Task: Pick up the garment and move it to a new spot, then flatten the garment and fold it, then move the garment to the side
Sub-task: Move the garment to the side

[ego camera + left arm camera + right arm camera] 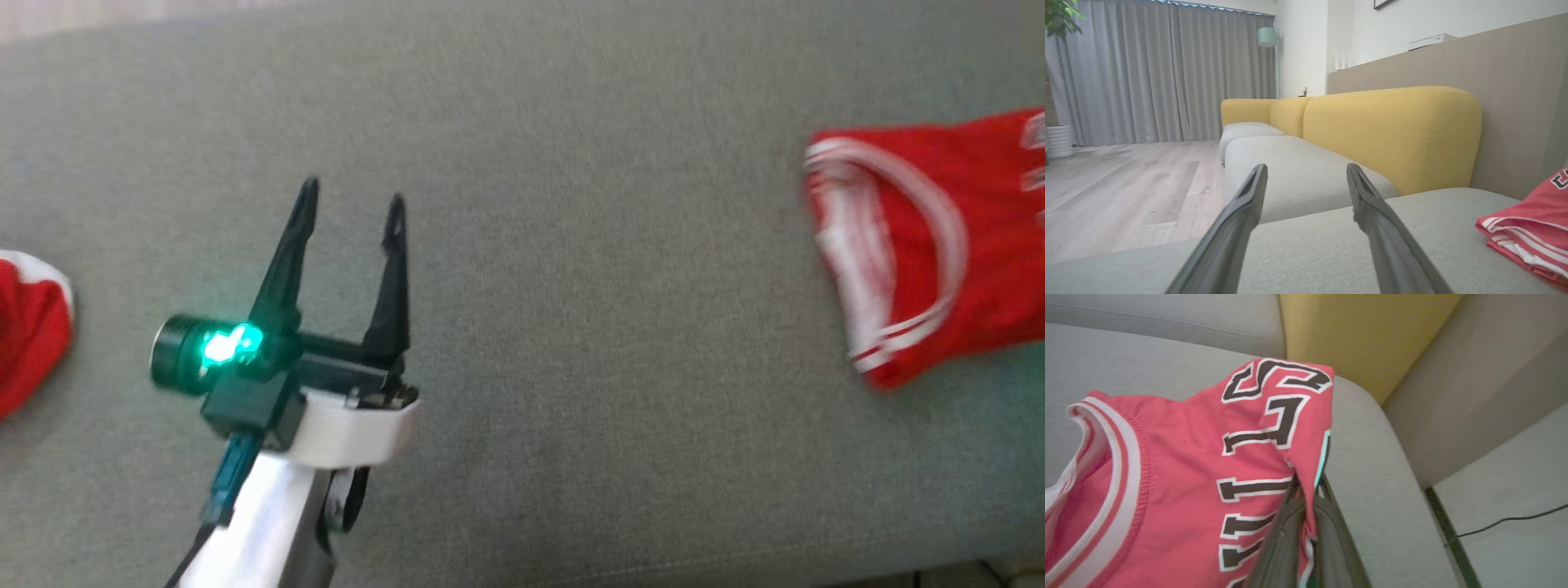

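- Currently the last step, the move to the side: right claw [1306,494] clenched on a pinch of the garment [1180,469], lower centre of the right wrist view. Red cloth is caught between the two fingers [1280,547], just beside the black lettering [1274,428].
- Garment, a red jersey with white trim, lies folded on the grey sofa seat [571,425] at the right edge of the head view. It is near the seat's end; yellow backrest [1355,335] sits behind it, upper centre of the right wrist view.
- Left claw [351,200] released, fingers spread, holding nothing. Lower left of the head view, well apart from the garment.
- Another red cloth [28,327] at the far left edge; cannot tell what it is.
- Next, by my reading: pull it further to the right side, away from the bare middle stretch, let go. It is a one-point pinch, so the cloth will likely drag.
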You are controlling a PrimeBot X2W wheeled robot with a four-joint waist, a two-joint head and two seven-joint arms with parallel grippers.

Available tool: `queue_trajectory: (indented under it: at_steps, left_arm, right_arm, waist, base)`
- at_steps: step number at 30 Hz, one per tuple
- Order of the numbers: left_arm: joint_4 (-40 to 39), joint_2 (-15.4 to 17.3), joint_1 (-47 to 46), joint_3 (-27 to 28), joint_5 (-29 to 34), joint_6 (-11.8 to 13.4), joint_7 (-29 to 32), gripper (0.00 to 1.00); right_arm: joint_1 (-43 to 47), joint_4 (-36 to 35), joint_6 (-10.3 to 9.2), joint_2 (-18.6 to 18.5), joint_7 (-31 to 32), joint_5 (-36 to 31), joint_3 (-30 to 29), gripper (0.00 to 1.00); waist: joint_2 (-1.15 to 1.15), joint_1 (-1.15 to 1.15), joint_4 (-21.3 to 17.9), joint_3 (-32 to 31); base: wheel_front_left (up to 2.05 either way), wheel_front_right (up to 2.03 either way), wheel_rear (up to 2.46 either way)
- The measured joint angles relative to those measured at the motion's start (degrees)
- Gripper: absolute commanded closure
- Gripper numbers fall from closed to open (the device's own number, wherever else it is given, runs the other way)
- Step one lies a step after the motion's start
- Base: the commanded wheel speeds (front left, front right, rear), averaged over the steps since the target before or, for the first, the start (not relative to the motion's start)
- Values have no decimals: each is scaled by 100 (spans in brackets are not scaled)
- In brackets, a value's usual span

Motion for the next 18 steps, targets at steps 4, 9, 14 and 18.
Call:
queue_trajectory:
  at_steps: [4, 9, 14, 18]
  left_arm:
    - [102, -162, -293, -42, 146, -167, 0, 0]
    - [202, -320, -537, -34, 267, -353, 0, 0]
    - [270, -424, -607, 59, 303, -446, 0, 0]
    - [312, -449, -603, 163, 344, -448, 0, 0]
  right_arm:
    - [-417, 452, 0, -352, -77, -152, -364, 100]
    - [-963, 1336, 0, -430, -230, -554, -914, 100]
    - [-1220, 2041, 0, -380, -387, -1129, -1511, 0]
    - [-1256, 2270, 0, -143, -708, -1513, -1980, 0]
  waist:
    - [0, 1, -52, 360]
    - [0, 1, 54, 780]
    - [0, 0, 236, 963]
    - [0, 0, 294, 975]
  base:
    - [0, 0, 0]
    - [0, 0, 0]
    - [0, 0, 0]
    - [0, 0, 0]
